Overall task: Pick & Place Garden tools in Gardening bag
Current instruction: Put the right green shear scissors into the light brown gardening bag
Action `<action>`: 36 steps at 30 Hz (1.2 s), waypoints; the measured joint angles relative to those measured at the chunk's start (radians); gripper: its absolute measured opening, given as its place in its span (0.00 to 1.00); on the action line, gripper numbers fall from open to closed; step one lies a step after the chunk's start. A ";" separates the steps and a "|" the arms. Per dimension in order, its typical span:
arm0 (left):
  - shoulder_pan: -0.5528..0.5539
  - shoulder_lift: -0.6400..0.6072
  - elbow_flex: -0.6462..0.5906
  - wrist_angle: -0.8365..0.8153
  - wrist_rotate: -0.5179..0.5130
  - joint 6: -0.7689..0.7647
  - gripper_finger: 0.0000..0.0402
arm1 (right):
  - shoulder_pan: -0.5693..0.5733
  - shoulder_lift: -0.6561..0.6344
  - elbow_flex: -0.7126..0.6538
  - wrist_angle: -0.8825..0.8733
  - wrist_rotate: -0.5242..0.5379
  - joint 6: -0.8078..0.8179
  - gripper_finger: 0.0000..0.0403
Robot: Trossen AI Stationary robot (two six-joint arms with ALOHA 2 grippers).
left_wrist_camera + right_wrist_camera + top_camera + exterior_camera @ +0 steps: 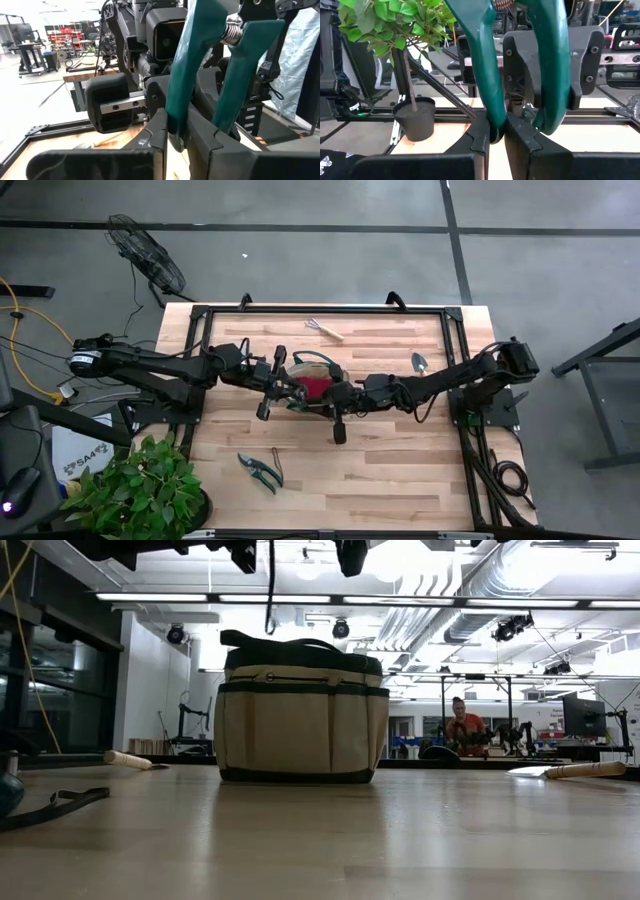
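Note:
The beige gardening bag stands upright at mid-table with the red glove inside. My left gripper and right gripper face each other above it. Both are shut on one pair of teal-handled pruning shears with a coil spring. A second pair of shears lies flat near the front edge. A rake lies at the far edge and a trowel lies right of the bag. My left gripper pinches one teal handle of the shears between its two fingers, near the handle's free end. The fingers lie level, coming from the table's left, across the handle. The shears stand upright with the spring end up, clear of the table. My right gripper pinches the other teal handle between its two fingers, low on the handle. The fingers lie level, coming from the table's right, across the handle. The shears stand upright; the second handle's free end hangs beside the fingers.
A black frame borders the table. A potted plant stands at the near left corner and a fan on the floor beyond the far left corner. A person sits far off in the room. Bare wood lies in front of the bag.

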 joint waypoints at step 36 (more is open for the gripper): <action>-0.001 -0.002 -0.001 -0.111 -0.083 0.356 0.08 | 0.000 -0.026 0.001 -0.128 -0.013 0.362 0.31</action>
